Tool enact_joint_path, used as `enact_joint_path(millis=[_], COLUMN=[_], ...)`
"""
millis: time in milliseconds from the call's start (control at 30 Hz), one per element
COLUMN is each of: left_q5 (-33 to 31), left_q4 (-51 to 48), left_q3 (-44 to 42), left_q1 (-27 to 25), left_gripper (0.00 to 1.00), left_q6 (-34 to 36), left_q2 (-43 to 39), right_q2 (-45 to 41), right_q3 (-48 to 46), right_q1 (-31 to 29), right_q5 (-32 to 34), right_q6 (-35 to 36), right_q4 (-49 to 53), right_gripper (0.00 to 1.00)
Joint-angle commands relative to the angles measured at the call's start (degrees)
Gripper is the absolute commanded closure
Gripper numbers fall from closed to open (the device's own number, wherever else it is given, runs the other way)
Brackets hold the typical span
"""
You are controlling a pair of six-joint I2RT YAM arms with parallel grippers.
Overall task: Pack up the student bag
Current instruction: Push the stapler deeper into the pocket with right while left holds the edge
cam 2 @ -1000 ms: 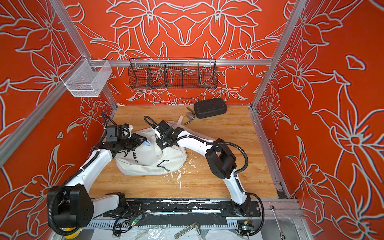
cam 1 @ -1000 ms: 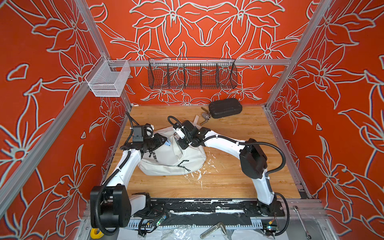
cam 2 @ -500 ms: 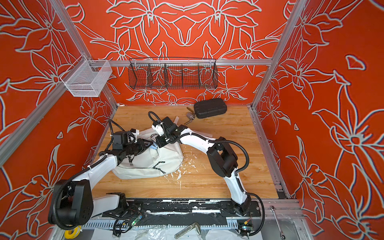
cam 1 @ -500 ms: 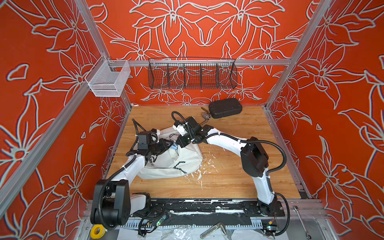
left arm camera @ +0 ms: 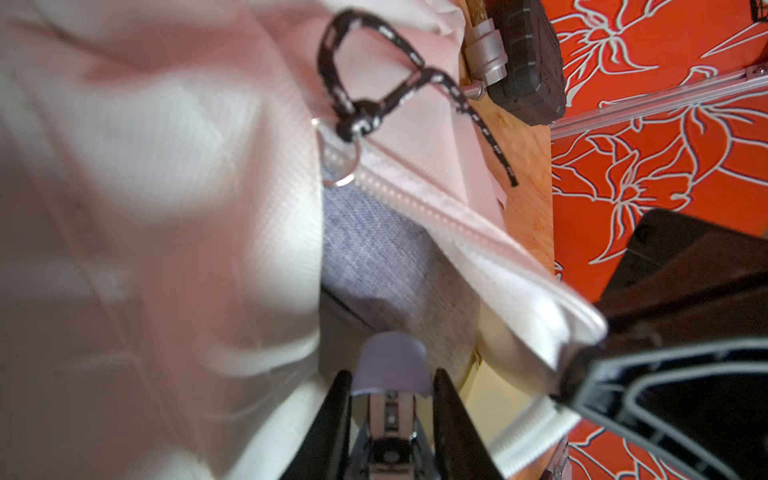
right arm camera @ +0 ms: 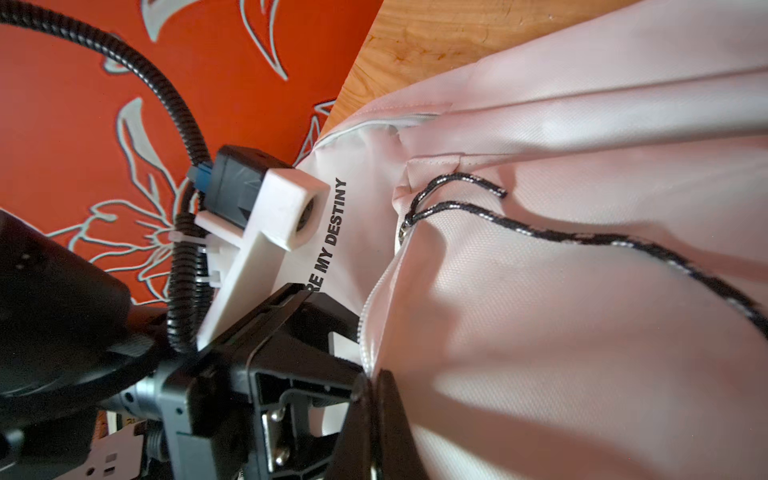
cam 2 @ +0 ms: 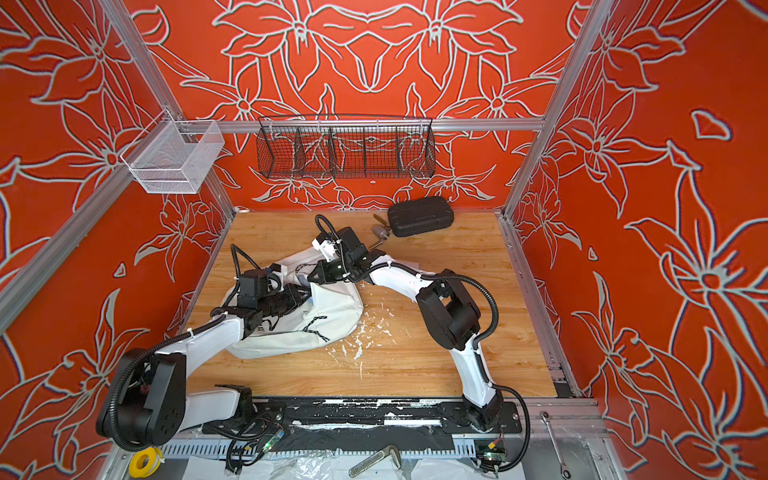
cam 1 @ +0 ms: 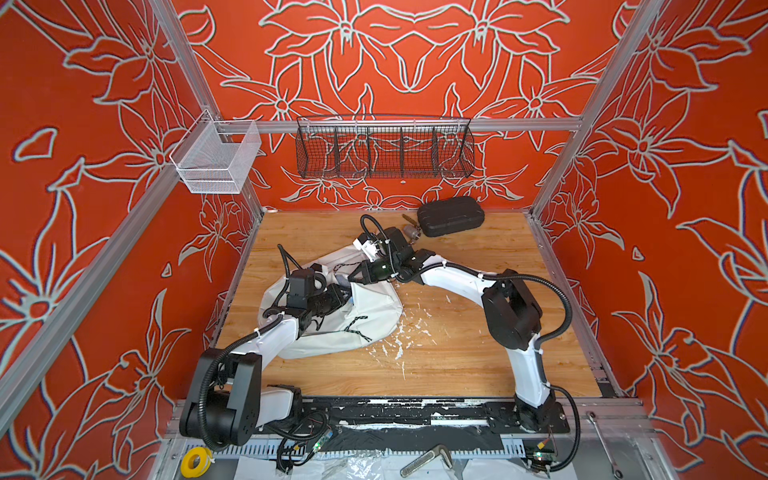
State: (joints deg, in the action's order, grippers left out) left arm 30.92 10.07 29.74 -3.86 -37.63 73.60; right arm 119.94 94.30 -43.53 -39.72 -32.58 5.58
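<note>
The student bag (cam 1: 370,318) (cam 2: 332,309), white with black print and black zipper cords, lies on the wooden floor left of centre. My right gripper (cam 1: 354,277) (cam 2: 312,275) (right arm camera: 370,386) is shut on the bag's (right arm camera: 540,311) zipper edge and holds the opening apart. My left gripper (cam 1: 347,293) (cam 2: 305,297) (left arm camera: 390,378) is at that opening, shut on a small lavender pouch (left arm camera: 390,361). Grey-lavender woven fabric (left arm camera: 374,253) shows inside the bag (left arm camera: 187,187) beyond it.
A black hard case (cam 1: 451,216) (cam 2: 419,216) lies at the back with a small metal part (cam 1: 411,232) beside it. A black wire basket (cam 1: 384,151) and a white mesh basket (cam 1: 216,162) hang on the walls. White flakes (cam 1: 407,332) litter the floor right of the bag.
My left gripper has moved right across the bag to its opening, carrying the pouch. The right gripper has kept its hold on the zipper edge and shifted slightly backward.
</note>
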Motion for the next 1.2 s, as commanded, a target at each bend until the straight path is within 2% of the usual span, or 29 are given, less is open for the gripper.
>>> enact_joint_path(millis=[0, 67, 133, 267, 400, 567, 800, 967, 1167], left_q5=[2.28, 7.16, 6.8, -0.37, -5.27, -3.34, -14.01, -13.42, -18.36], left_q4=[5.56, -0.69, -6.14, -11.49, -16.3, -18.75, -32.32, -34.44, -36.76], left_q3=[0.81, 4.69, 6.25, 6.65, 9.35, 12.01, 17.11, 20.04, 20.19], left_q1=[-0.71, -1.27, -1.55, -1.5, -1.42, -1.42, -1.42, -1.42, -1.5], left_gripper=[0.67, 0.49, 0.39, 0.34, 0.36, 0.37, 0.42, 0.4, 0.35], left_q6=[-1.11, 1.96, 4.42, 5.88, 5.13, 4.32, 10.45, 8.8, 6.14], left_q2=[0.71, 3.07, 3.46, 0.01, -1.73, -0.19, -2.3, 1.05, 3.56], right_q2=[-2.59, -2.44, -2.21, -2.08, -1.58, -1.16, -0.67, -0.41, 0.5], right_q3=[0.97, 0.76, 0.01, -1.96, -2.36, -2.63, -2.37, -1.97, -1.58], right_q1=[0.12, 0.48, 0.96, 1.87, 2.13, 2.35, 2.93, 3.01, 3.01], right_q5=[-5.77, -6.21, -6.79, -7.93, -9.03, -9.65, -12.11, -11.94, -12.39], right_q6=[-3.34, -4.65, -6.45, -9.05, -8.32, -9.18, -11.54, -9.79, -11.34], right_q4=[-7.32, -8.84, -11.27, -14.95, -14.02, -15.23, -17.16, -15.03, -16.5], right_gripper=[1.0, 1.0, 1.0, 1.0, 1.0, 1.0, 1.0, 1.0, 1.0])
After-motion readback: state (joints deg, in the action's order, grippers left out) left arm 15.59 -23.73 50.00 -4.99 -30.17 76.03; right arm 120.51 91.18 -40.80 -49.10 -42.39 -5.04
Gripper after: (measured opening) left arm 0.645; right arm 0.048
